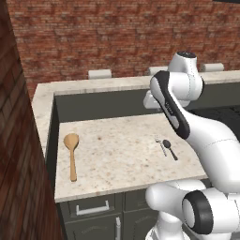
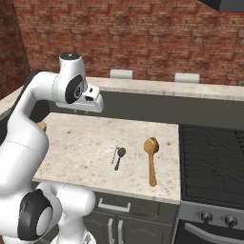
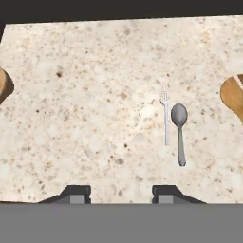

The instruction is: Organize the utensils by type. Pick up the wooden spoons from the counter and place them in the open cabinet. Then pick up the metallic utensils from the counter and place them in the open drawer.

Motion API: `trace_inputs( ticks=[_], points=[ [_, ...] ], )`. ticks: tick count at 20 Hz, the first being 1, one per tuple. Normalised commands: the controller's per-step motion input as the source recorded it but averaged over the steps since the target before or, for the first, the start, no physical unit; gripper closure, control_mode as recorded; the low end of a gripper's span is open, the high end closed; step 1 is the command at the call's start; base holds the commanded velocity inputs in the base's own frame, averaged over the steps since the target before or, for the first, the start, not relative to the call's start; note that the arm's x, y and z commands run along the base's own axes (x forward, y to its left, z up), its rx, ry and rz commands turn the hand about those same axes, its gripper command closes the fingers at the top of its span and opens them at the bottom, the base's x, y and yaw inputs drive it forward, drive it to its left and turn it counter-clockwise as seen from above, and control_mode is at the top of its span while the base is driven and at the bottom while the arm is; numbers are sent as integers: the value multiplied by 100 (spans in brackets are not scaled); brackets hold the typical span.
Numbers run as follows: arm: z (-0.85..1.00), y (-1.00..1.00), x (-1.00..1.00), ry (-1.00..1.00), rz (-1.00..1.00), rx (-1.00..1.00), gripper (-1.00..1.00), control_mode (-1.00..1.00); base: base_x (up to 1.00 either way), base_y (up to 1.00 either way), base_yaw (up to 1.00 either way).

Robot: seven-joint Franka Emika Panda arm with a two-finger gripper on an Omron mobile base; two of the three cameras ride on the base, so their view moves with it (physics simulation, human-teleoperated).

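Spoons of wood come first: one lies at the left end of the bench, bowl far, handle pointing near; the other lies at the right end beside the stove, set the same way. Between them, closer to the right one, the fork and metal spoon lie side by side, just apart. The gripper hovers high over the middle of the bench, fingers apart and holding nothing. Each wooden spoon looks light, stiff and not slippery; mid-handle, pinched across its width, seems the best hold. The metal pair look thin, smooth and low-lying, so likely harder to pinch cleanly.
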Motion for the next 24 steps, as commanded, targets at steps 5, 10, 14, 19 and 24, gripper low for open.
trace_inputs(
  ticks=[5,10,14,19,24],
  points=[
    [0,0,-8,2,0,0,-100,-100,0,0,0],
    [-15,-8,-10,0,-2,0,-100,-100,0,0,0],
    [-40,-44,-5,0,0,-6,-100,-100,0,0,0],
    [-40,-50,-15,0,0,-10,-100,-100,0,0,0],
    [-37,-40,-3,0,0,-10,-100,-100,0,0,0]
  ],
)
